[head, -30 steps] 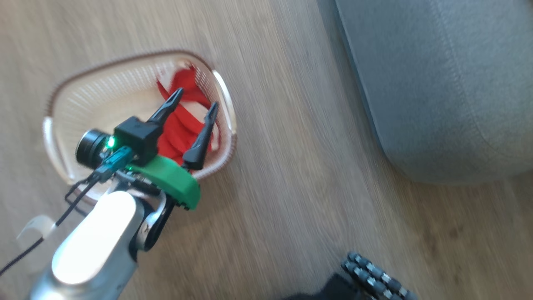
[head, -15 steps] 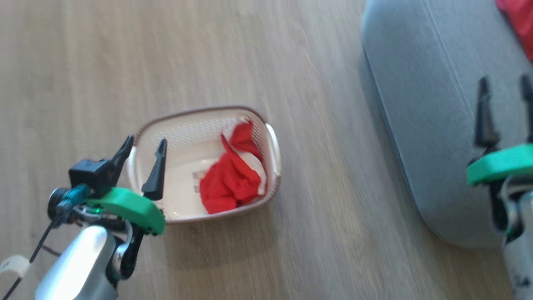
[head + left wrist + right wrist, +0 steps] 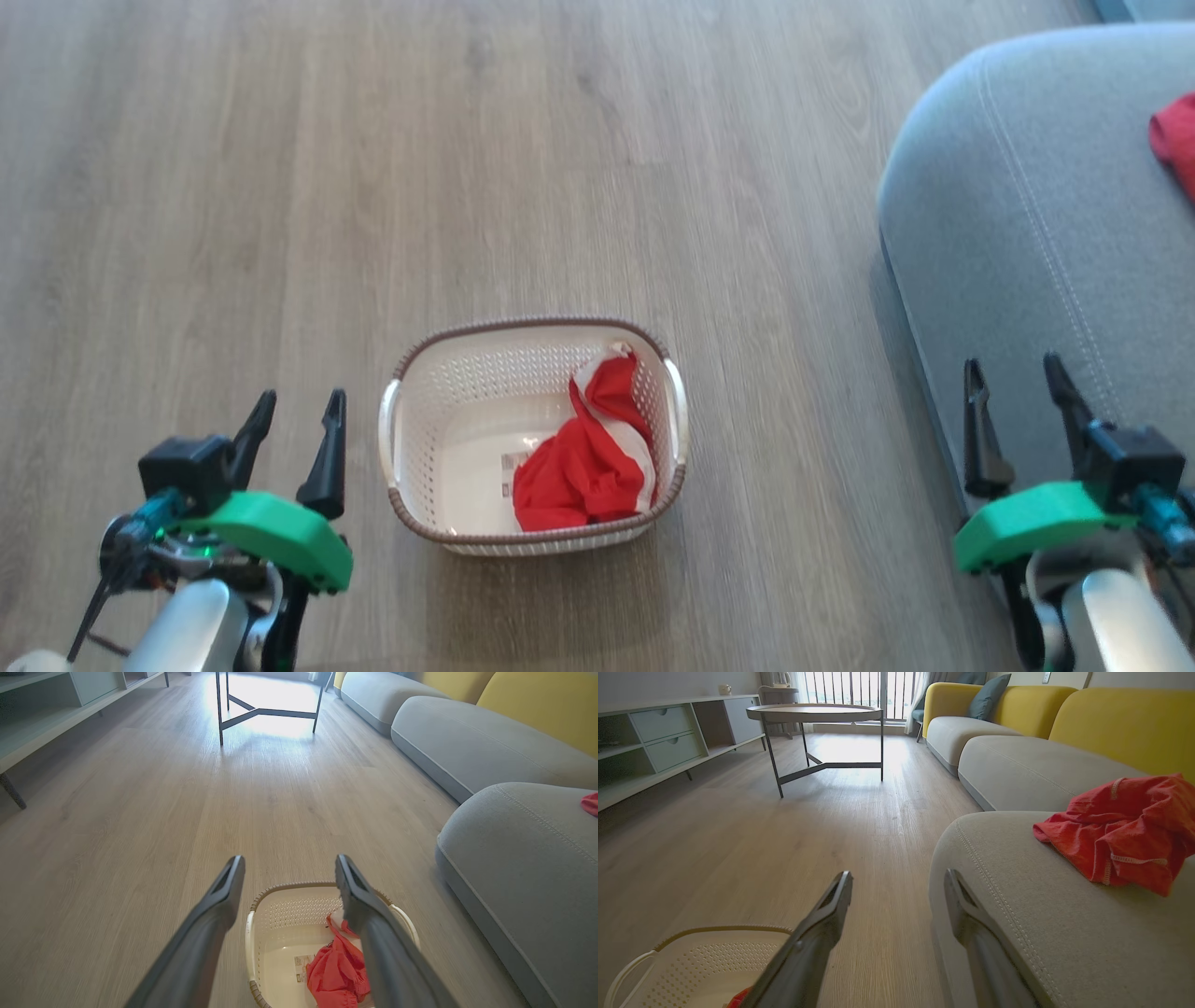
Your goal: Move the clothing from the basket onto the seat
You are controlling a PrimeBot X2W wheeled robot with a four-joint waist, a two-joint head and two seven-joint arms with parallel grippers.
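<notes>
Quick look at where we are - both arms are empty. Our left pincer (image 3: 303, 399) hangs over the wooden floor (image 3: 373, 187) just left of the basket (image 3: 467, 397), jaws spread wide with nothing between them. Our right pincer (image 3: 1011, 364) is spread just as wide and grips nothing either. It hovers over the edge of the seat (image 3: 1018, 233) that faces the basket, one finger above the floor and the other above the grey cushion.

The basket stands upright on the floor between the two arms, apart from the seat. One bundle of the clothing (image 3: 583, 471) is inside it, scrunched into the right half. It's piled in the near right corner and runs up along the right wall toward the far rim. It's bright red, with a white panel showing along the side. The left half of the basket's bottom is plain white, and a sticker (image 3: 515, 460) sits right beside the fabric.

Another red piece (image 3: 1125, 826) lies crumpled on the seat, with pale stitching on its hems. It sits toward the seat's back edge below the yellow backrest (image 3: 1125, 723), well away from the rounded front corner our right fingers point past. From the right wrist we can also make out a low shelf unit (image 3: 658, 742) along the far side of the floor.
</notes>
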